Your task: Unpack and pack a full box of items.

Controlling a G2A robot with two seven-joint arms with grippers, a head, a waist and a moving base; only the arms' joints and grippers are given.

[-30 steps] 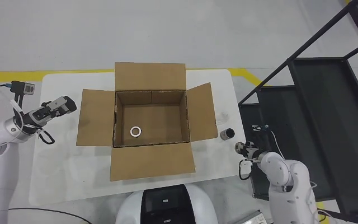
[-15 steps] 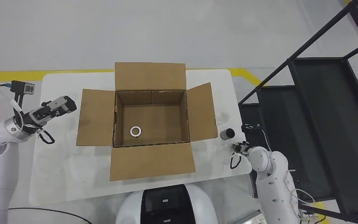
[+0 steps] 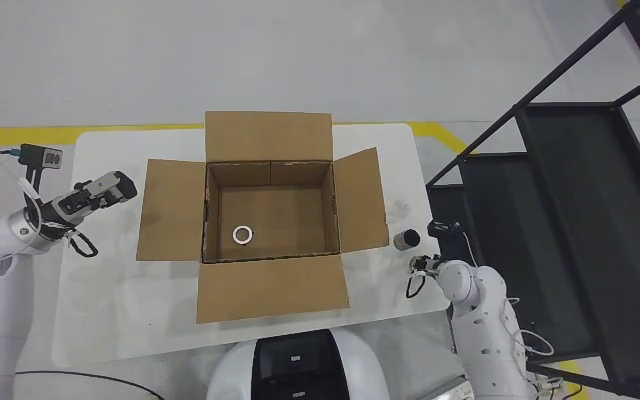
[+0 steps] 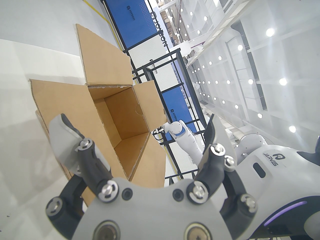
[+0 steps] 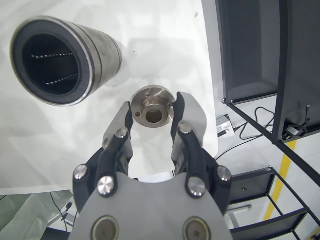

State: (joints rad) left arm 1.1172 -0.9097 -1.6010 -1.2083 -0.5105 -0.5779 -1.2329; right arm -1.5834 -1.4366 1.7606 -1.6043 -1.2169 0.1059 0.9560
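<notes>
One white surface (image 3: 110,300) carries one open cardboard box (image 3: 268,135), and a single ring (image 3: 243,235) lies on its floor. One dark cylinder (image 5: 65,61) stands on the surface to the right of the box. Just beside the cylinder, the right fingers (image 5: 192,111) are closed on one small flange (image 5: 152,112). The left fingers (image 4: 62,131) are spread wide and empty.

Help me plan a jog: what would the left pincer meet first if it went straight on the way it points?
Probably the cardboard box: the open left pincer aims at its nearest spread flap, with bare table between. Whether it would clear that flap's height is unclear.
</notes>
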